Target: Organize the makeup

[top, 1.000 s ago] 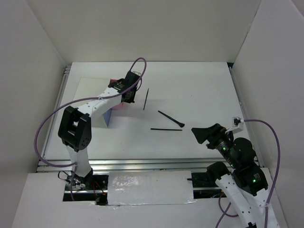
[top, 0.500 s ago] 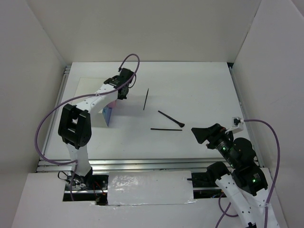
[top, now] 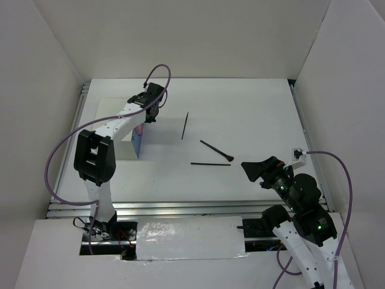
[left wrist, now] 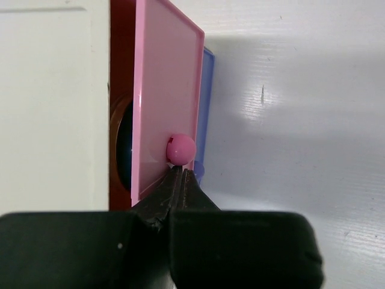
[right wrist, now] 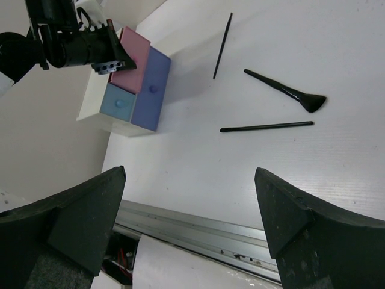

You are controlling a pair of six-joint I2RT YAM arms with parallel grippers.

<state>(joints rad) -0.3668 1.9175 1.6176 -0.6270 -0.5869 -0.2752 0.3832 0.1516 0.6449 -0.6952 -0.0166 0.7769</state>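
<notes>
Makeup count, three on the table (top: 252,108): far pencil (top: 185,126), near pencil (top: 210,164) and brush (top: 216,150), all between my left pincer (left wrist: 180,174), closed at the knob (left wrist: 180,149) of the pink drawer (left wrist: 165,90), and my right pincer (right wrist: 189,173), spread wide, empty.

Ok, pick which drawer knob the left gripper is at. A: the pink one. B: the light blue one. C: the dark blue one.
A: in the left wrist view the shut left gripper has its tips right at the round knob of the pink drawer.
</notes>
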